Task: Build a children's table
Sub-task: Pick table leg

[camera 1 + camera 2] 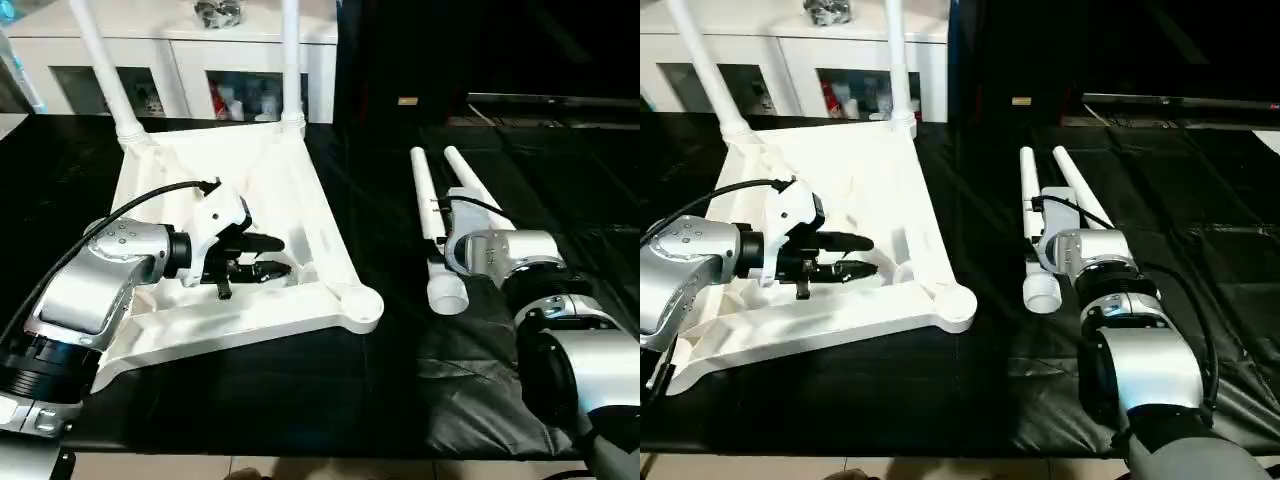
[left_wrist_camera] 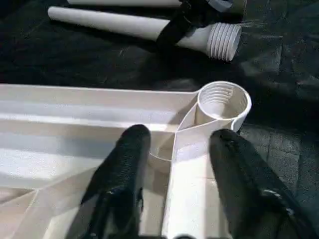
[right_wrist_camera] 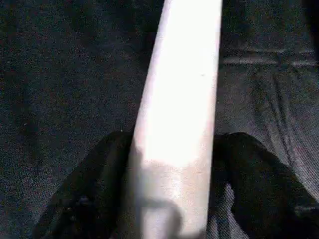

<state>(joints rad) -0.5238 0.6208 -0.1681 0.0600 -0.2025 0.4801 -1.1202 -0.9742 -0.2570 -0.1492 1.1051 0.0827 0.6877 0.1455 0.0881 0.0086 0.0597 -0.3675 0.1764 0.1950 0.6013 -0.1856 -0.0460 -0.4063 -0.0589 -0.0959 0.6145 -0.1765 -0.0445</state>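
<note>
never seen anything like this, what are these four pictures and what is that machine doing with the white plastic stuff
This is a two-armed robot building a children's table. The two wide pictures come from cameras in its head, looking down over its silver forearms. The other two come from a camera on each wrist, looking along that arm's black fingers.

On the black cloth the table top lies upside down, ribs up. Two legs already stand in its far corners; the near corner socket is empty.

The left gripper hovers open over the top and holds nothing. The right gripper has a finger on each side of a loose leg, one of two lying on the cloth; a firm grip cannot be confirmed.
</note>
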